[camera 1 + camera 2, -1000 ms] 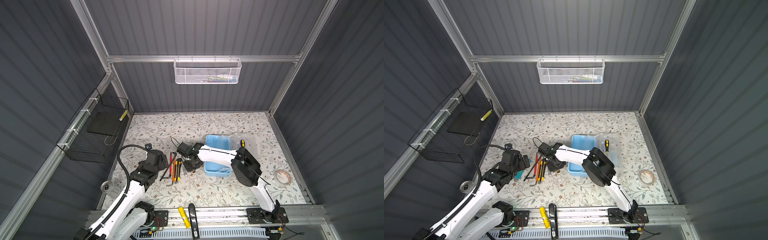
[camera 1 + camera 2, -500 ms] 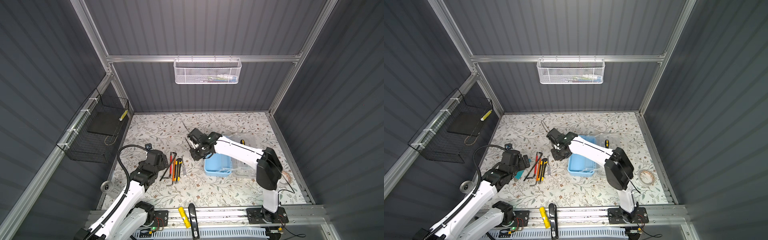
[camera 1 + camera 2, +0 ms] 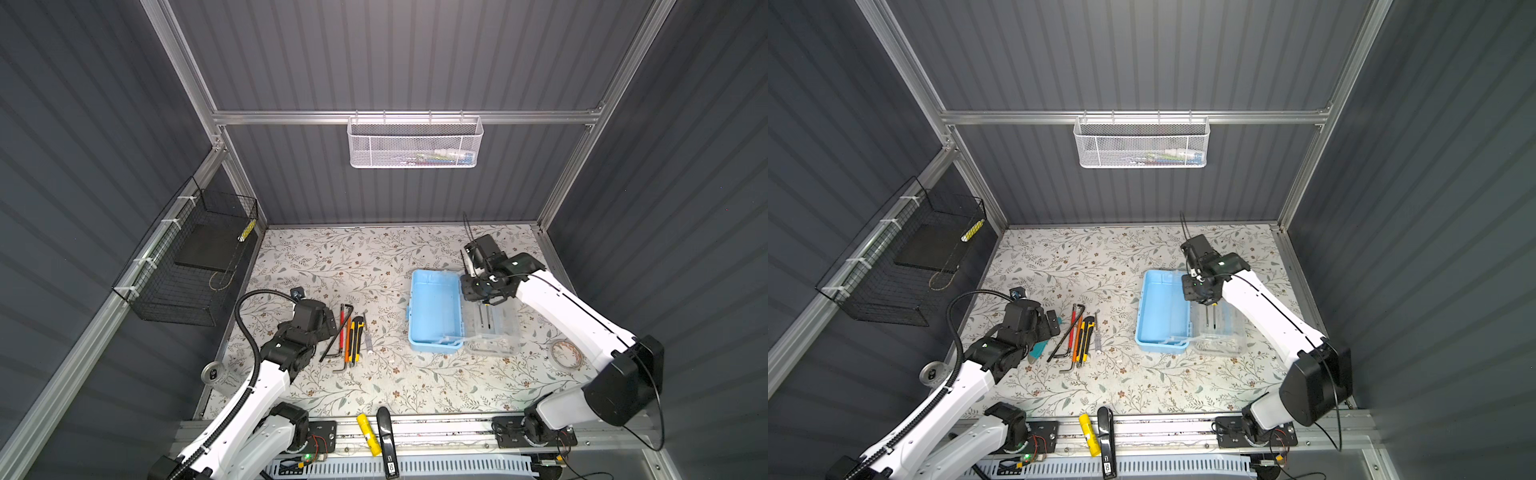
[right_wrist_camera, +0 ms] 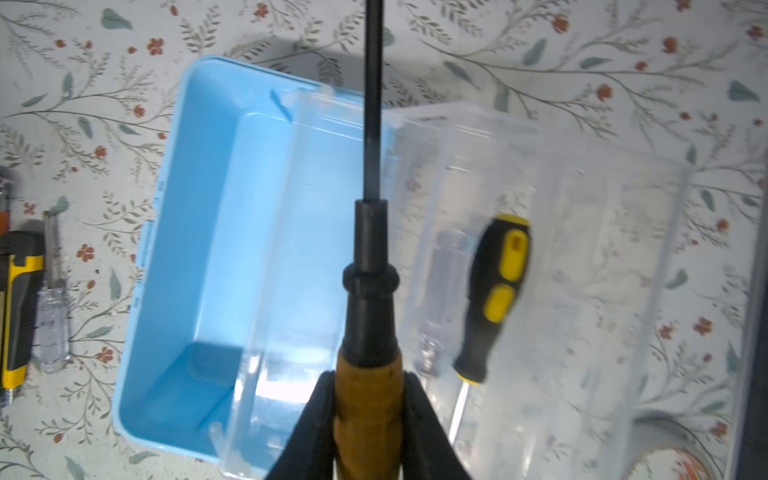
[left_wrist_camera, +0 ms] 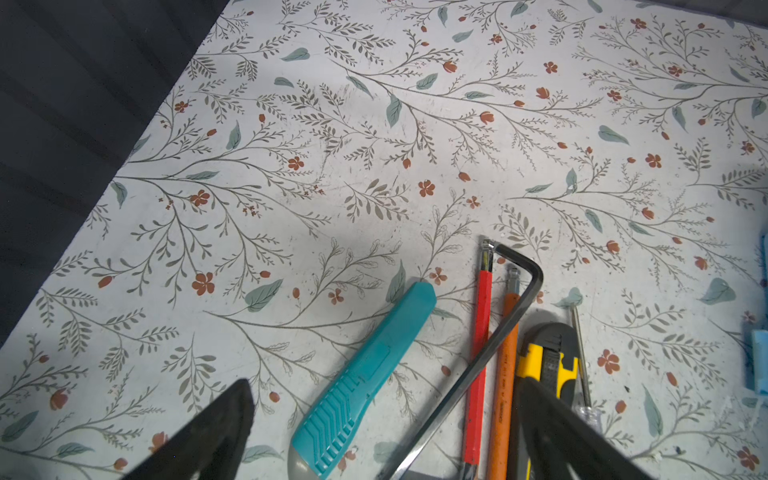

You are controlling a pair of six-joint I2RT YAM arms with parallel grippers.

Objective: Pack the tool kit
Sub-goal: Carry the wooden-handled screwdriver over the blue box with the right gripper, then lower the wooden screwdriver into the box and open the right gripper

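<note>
The tool kit case lies open: light-blue base (image 3: 434, 311) (image 4: 199, 249) and clear lid (image 3: 494, 332) (image 4: 602, 249) flat to its right. A yellow-black screwdriver (image 4: 494, 291) rests in the lid. My right gripper (image 3: 482, 289) (image 4: 368, 382) hangs above the hinge line, shut on an orange-handled screwdriver (image 4: 368, 291) with a black shaft. My left gripper (image 3: 1052, 324) (image 5: 384, 411) stands open, low over the teal tool (image 5: 365, 374). Beside it lie red, orange and black hex keys (image 5: 498, 332), the yellow-black knife (image 5: 548, 357) and a small clear screwdriver (image 3: 368, 332).
A white mesh basket (image 3: 413, 143) hangs on the back wall and a black wire basket (image 3: 191, 266) on the left wall. A tape roll (image 3: 565, 353) lies right of the lid. Yellow and black items (image 3: 376, 434) sit on the front rail.
My right arm has swung from the tool row on the left, across the case, to above the hinge, carrying the orange-handled screwdriver. The left arm has not moved.
</note>
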